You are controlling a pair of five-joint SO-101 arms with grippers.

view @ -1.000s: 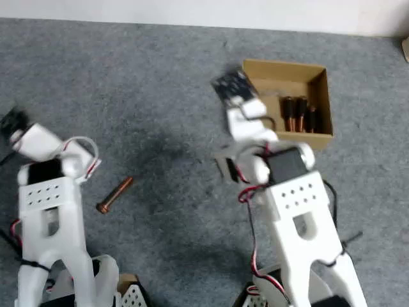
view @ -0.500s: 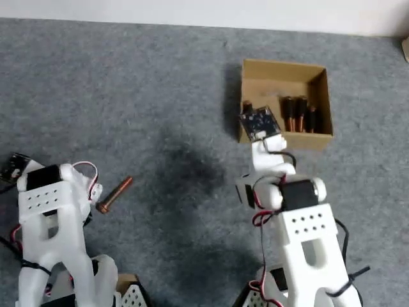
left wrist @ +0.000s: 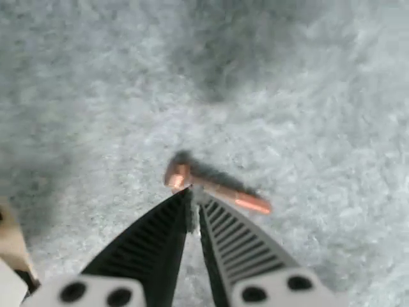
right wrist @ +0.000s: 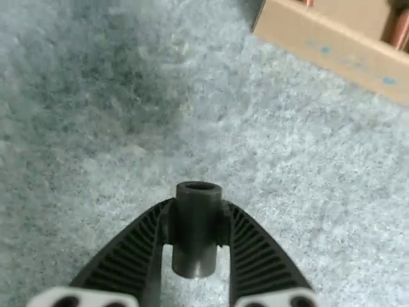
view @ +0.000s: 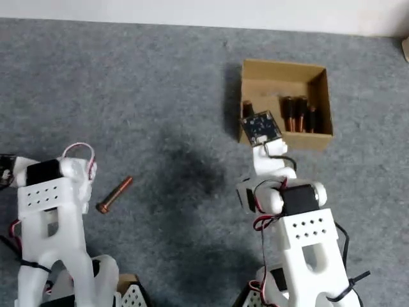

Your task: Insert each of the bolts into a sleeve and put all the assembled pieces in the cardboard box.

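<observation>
A copper bolt (view: 115,194) lies on the grey carpet beside the left arm (view: 48,192). In the left wrist view my left gripper (left wrist: 193,197) is shut and empty, its tips just short of the bolt (left wrist: 217,188). My right gripper (right wrist: 197,204) is shut on a black sleeve (right wrist: 197,224), held upright above the carpet. The cardboard box (view: 284,64) stands at the back right with several assembled pieces (view: 298,114) inside. The right arm (view: 281,188) is just in front of the box, whose wall (right wrist: 332,41) shows in the right wrist view.
Grey carpet covers the whole work area, with open floor between the two arms and to the left of the box. A pale wall edge runs along the far side. The arm bases stand at the near edge.
The right arm has drawn back toward its base, its wrist now in front of the box's near wall. The left arm has turned its gripper and drawn slightly nearer its base. The bolt has not moved.
</observation>
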